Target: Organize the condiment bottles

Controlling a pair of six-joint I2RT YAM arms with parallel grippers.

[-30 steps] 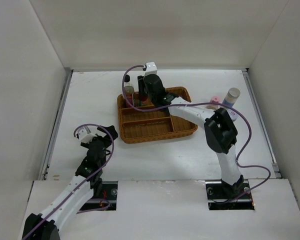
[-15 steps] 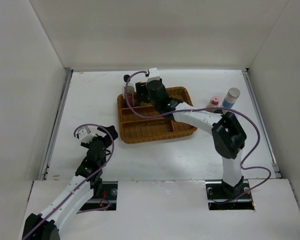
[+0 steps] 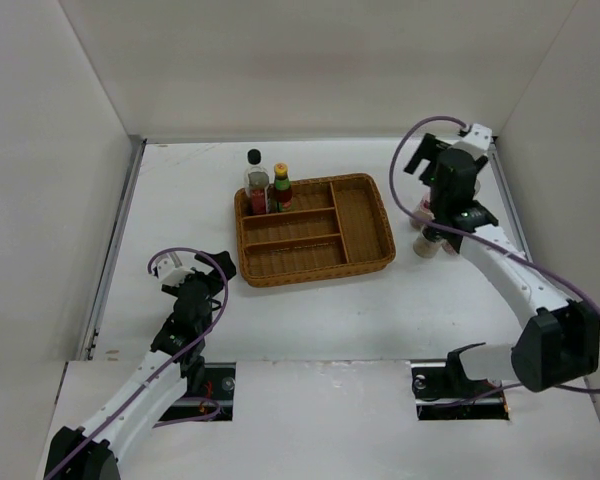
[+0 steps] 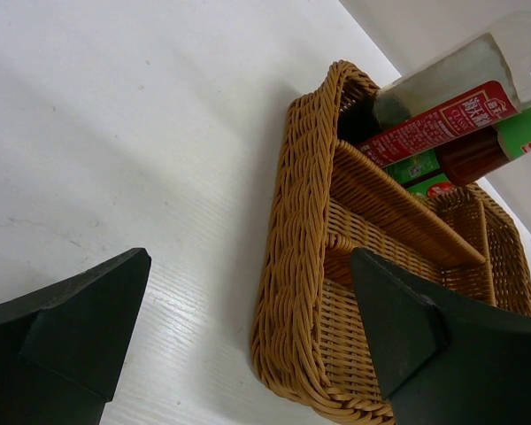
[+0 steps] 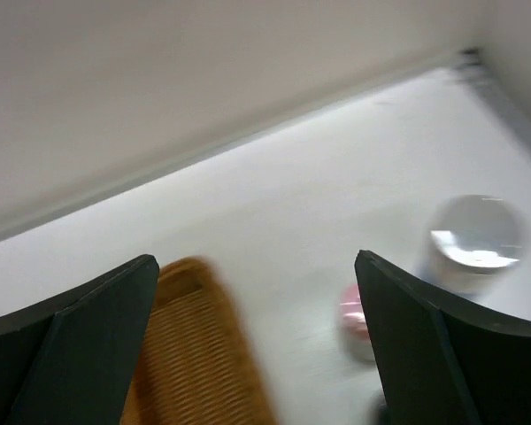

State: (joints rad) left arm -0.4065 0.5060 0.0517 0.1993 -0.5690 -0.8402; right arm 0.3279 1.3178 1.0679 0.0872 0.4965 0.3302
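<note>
Left hand (image 4: 250, 257): held low over the surface (image 3: 360, 310) near the front edge, left of the wicker tray (image 4: 283, 257). Its two dark fingers are spread wide apart and nothing is held between them.

Wicker tray: set at mid-surface, divided into compartments. Two bottles are found upright, side by side, in the far-left compartment.

Clear bottle (image 4: 460, 93): black-capped and fitted with a red label carrying white Chinese characters. These are not read with certainty.

Dark bottle (image 4: 478, 152): yellow-capped, placed just right of the clear one. A green label with a red patch is noted; its print is too small to be read.

Black-topped shaker (image 3: 426, 243): seen on the surface just right of the tray, partly under the right arm.

Right hand (image 5: 254, 257): raised over the far-right area, fingers wide apart, nothing gripped. Below it a pink-lidded shaker (image 5: 354, 314) and a white bottle (image 5: 473, 243) with a round cap are seen close together on the surface. Both are blurred, so no label can be read.
</note>
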